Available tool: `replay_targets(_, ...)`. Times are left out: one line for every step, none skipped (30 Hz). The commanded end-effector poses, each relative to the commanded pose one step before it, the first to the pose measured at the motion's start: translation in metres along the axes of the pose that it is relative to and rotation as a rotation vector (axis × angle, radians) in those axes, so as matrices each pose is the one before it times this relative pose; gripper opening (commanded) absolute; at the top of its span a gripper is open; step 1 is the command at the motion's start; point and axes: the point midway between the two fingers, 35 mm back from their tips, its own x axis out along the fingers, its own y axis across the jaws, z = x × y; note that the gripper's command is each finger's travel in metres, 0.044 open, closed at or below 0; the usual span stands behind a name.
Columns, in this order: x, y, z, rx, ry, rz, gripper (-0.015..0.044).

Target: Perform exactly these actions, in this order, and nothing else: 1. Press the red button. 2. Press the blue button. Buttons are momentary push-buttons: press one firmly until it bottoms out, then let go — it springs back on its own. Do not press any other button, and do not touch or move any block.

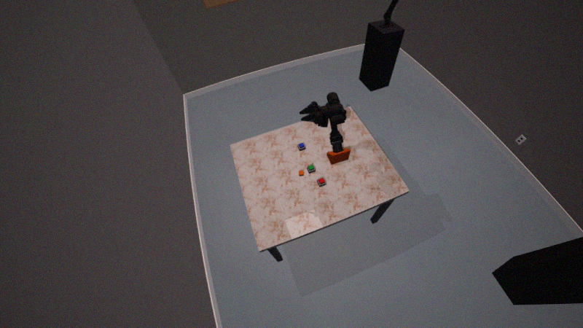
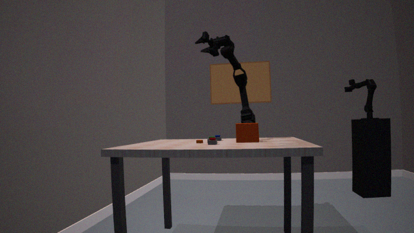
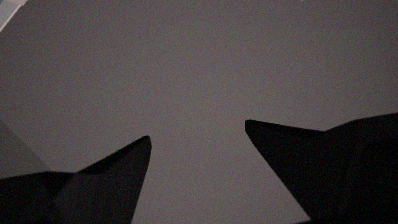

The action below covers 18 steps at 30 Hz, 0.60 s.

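Arm (image 2: 242,86) stands tall off its orange base (image 2: 247,132) at the far side of the table (image 2: 173,150), with the gripper (image 2: 204,45) high in the air, well above everything, fingers spread wide with nothing between them; the wrist view shows only grey wall between the two dark fingertips. On the tabletop, the red button (image 1: 321,181) sits nearest the front edge, the green button (image 1: 310,168) just beyond it, the blue button (image 1: 301,146) farther along and well apart. A small orange block (image 1: 301,173) lies just beside the green one, not touching.
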Motion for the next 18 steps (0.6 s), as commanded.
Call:
replay_targets(0.00042, -0.00162, 0.00053, -0.0188, 0.00607, -0.00286, 0.0400)
replay_targets(0.00122, -0.00500, 0.00167, -0.0562, 0.01797, -0.00904, 0.0400)
replay_targets(0.00192, -0.00884, 0.00293, -0.0936, 0.02924, -0.01669, 0.0400)
replay_targets(0.00272, -0.01232, 0.00411, -0.1225, 0.03455, -0.02366, 0.0400)
replay_targets(0.00357, -0.01331, 0.00457, -0.1261, 0.02846, -0.02547, 0.0400)
replay_targets(0.00452, -0.01372, 0.00495, -0.1256, 0.02051, -0.02655, 0.0400)
replay_targets(0.00554, -0.01568, 0.00565, -0.1362, 0.01694, -0.03177, 0.0400)
replay_targets(0.00614, -0.01863, 0.00600, -0.1491, 0.01751, -0.04023, 0.0400)
replay_targets(0.00412, -0.01314, 0.00331, -0.0974, 0.01159, -0.02963, 0.0400)
replay_targets(0.00284, -0.00930, 0.00193, -0.0658, 0.00800, -0.02156, 0.0400)
replay_targets(0.00289, -0.00970, 0.00179, -0.0662, 0.00827, -0.02303, 0.0400)
replay_targets(0.00288, -0.00991, 0.00159, -0.0654, 0.00845, -0.02407, 0.0400)
replay_targets(0.00284, -0.00997, 0.00137, -0.0637, 0.00857, -0.02474, 0.0400)
replay_targets(0.00281, -0.01001, 0.00114, -0.0620, 0.00872, -0.02535, 0.0400)
replay_targets(0.00277, -0.01003, 0.00092, -0.0604, 0.00892, -0.02588, 0.0400)
replay_targets(0.00274, -0.01005, 0.00070, -0.0588, 0.00916, -0.02641, 0.0400)
replay_targets(0.00274, -0.01015, 0.00049, -0.0579, 0.00952, -0.02713, 0.0400)
replay_targets(0.00275, -0.01028, 0.00027, -0.0571, 0.00996, -0.02793, 0.0400)
